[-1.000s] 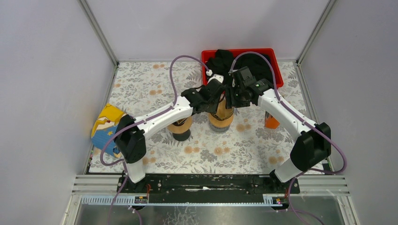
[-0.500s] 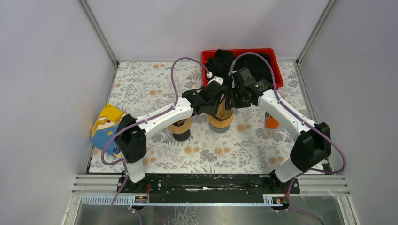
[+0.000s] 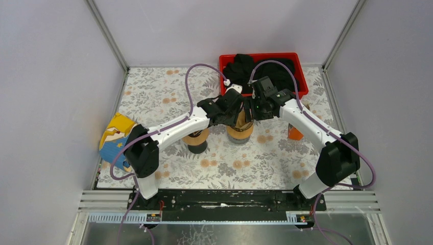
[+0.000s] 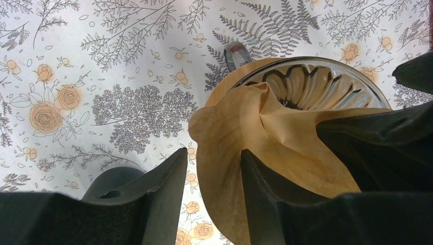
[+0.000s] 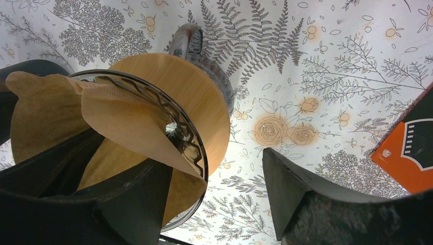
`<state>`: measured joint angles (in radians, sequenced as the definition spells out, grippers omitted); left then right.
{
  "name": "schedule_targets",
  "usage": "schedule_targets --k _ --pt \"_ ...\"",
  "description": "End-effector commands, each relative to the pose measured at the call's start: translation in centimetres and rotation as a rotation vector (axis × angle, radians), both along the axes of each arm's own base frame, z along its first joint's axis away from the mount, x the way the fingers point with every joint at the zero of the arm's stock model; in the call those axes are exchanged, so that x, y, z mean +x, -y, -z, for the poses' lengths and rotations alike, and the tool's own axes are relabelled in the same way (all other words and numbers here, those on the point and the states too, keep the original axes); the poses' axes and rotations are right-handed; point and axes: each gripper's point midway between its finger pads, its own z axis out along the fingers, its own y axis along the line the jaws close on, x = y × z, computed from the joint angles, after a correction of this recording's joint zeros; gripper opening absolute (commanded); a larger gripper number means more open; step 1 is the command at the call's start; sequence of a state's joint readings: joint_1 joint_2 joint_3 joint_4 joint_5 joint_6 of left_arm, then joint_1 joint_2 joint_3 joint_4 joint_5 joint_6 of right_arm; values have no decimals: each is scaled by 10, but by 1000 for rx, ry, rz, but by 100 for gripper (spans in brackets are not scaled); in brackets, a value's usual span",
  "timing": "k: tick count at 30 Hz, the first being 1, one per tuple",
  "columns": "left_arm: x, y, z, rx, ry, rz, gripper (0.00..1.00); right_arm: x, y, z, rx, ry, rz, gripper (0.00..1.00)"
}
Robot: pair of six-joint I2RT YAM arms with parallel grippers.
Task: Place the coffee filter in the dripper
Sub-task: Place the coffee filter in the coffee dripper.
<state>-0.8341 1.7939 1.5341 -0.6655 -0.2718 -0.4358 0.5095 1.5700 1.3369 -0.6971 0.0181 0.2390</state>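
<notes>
Top view, left gripper [image 3: 236,109] and right gripper [image 3: 251,109] crowd over dripper [image 3: 240,131], jaw state unreadable, left wrist view, jaws parted astride crumpled coffee filter [image 4: 265,138] seated in dripper, right wrist view, jaws spread wide, orange box [image 5: 408,148] at 4 o'clock.

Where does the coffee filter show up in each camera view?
Top external: coffee filter at centre, on the dripper.
Left wrist: coffee filter lower centre, draped over the dripper rim.
Right wrist: coffee filter left half, folded over the dripper rim.
Shared landmark: the wood-collared dripper.
</notes>
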Motion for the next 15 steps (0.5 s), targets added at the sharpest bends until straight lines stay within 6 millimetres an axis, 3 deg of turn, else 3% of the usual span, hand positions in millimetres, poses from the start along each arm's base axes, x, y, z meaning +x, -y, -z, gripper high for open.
schedule_targets --k 1,5,10,15 --pt "4 0 -11 -43 29 -3 51 4 3 -6 -3 42 3 72" --pt "3 2 -13 -56 31 3 51 4 0 -19 34 80 -5 74" --pt "2 4 -13 -63 30 9 50 5 -15 -42 133 152 -61 85" --pt "2 3 -14 -64 31 10 50 8 -24 -38 157 141 -88 87"
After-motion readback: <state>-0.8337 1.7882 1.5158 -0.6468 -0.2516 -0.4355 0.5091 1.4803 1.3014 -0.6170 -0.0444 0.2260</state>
